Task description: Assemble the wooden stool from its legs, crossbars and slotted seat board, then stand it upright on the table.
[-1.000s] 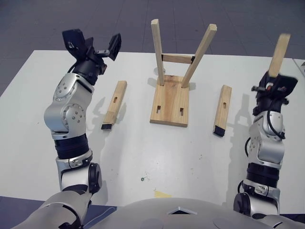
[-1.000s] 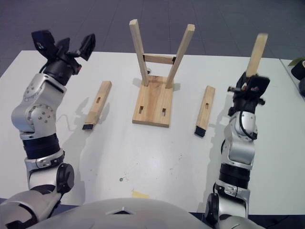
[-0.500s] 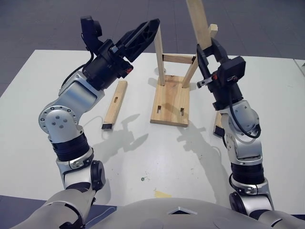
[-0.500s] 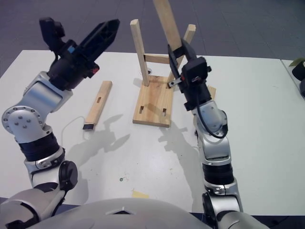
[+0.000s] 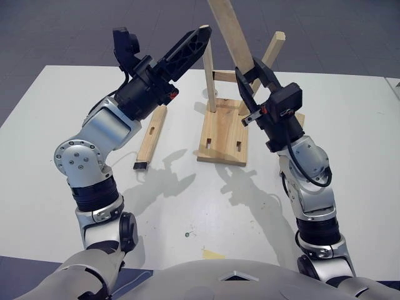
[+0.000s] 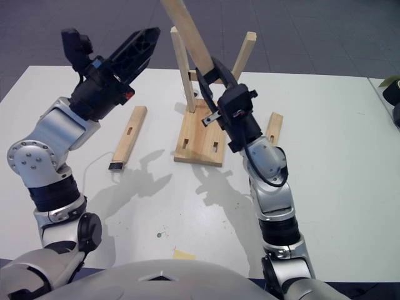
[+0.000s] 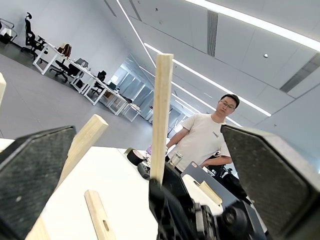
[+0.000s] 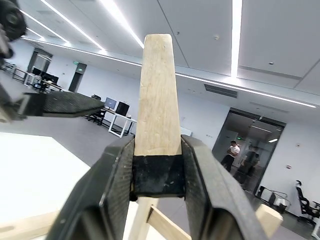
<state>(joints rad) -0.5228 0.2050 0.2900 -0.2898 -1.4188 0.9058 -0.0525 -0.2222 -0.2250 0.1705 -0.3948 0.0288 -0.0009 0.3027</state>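
Grip: right gripper (image 5: 255, 84) clamped on black-capped end of crossbar (image 5: 230, 28).
Crossbar: long axis rises from that grip, leaning toward left gripper (image 5: 187, 49).
Left gripper: jaws wide apart, holding nothing, just beside crossbar.
Seat board (image 5: 220, 134): flat on table (image 5: 350, 125), below right gripper.

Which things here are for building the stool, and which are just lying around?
For the stool: seat board with standing legs and crossbar; held crossbar in right gripper; left loose leg; right loose leg.
Just lying about: yellow scrap and dark speck on the table, near side.
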